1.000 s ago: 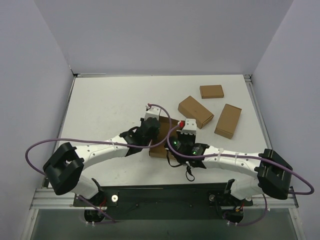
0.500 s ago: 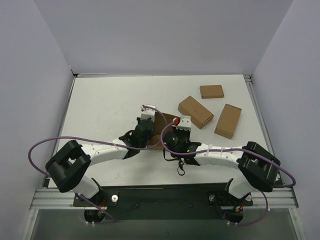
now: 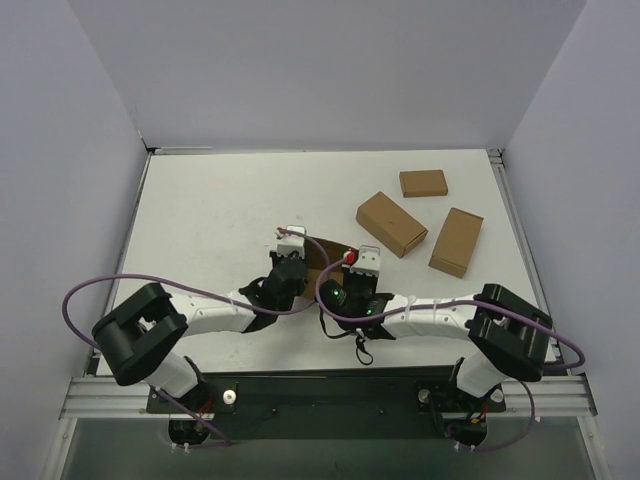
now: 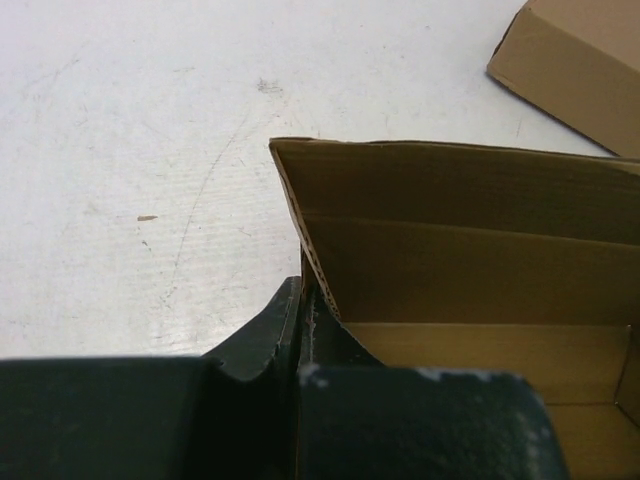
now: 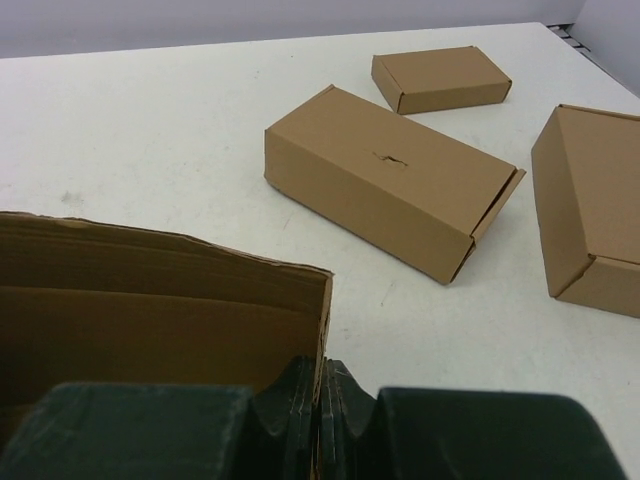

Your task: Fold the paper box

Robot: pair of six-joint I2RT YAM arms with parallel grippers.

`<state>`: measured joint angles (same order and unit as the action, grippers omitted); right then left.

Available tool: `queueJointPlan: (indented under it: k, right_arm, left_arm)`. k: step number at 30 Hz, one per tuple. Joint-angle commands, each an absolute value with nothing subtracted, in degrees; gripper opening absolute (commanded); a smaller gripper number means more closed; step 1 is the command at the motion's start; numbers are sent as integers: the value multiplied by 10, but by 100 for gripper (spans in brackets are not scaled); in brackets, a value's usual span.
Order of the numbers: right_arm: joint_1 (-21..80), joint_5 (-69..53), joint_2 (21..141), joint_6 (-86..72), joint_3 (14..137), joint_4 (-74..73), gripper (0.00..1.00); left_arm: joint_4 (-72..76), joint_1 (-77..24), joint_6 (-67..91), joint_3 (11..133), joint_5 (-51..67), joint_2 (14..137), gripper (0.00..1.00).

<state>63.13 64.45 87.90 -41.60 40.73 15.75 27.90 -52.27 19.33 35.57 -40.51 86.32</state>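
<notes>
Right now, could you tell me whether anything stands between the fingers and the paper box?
Nothing visible does. The left fingers are shut on a wall at one end of the paper box, the right fingers at the other end. The three smaller boxes lie apart.

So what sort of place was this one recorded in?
Probably a lab test cell rather than a home or packing line: a white table enclosed by plain panels, robot arms bolted to a metal rail at its edge, and only brown cardboard boxes as props.
</notes>
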Motion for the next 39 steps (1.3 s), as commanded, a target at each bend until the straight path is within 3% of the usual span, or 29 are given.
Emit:
queueJointPlan:
  k: [1,2,7,13,14,17,30,39]
  right_arm:
    - [657,643,873,-523,431,80,7]
    - [660,643,869,-526,430,69,15]
    - [679,646,824,-534,418,45,26]
    - [693,635,739,-570,406,-52,55]
    - [699,635,728,-576,402,-78,63]
    - [716,635,684,-590,393,-121,73]
    - [730,612,523,-531,404,-171,79]
    - [686,566,548,-578,403,-142,78]
  left_arm:
    - [309,-556,231,344,-381,858,2]
    - [311,-559,230,342,-386,858,2]
    - [333,-581,211,322,-419,851,2]
    - [356,-602,179,306,-447,837,2]
    - [358,-606,177,305,-450,837,2]
    - [377,-620,159,297,-465,839,2]
    - [518,-673,76,227,-519,840,2]
    - [583,-698,58,188,-533,849,2]
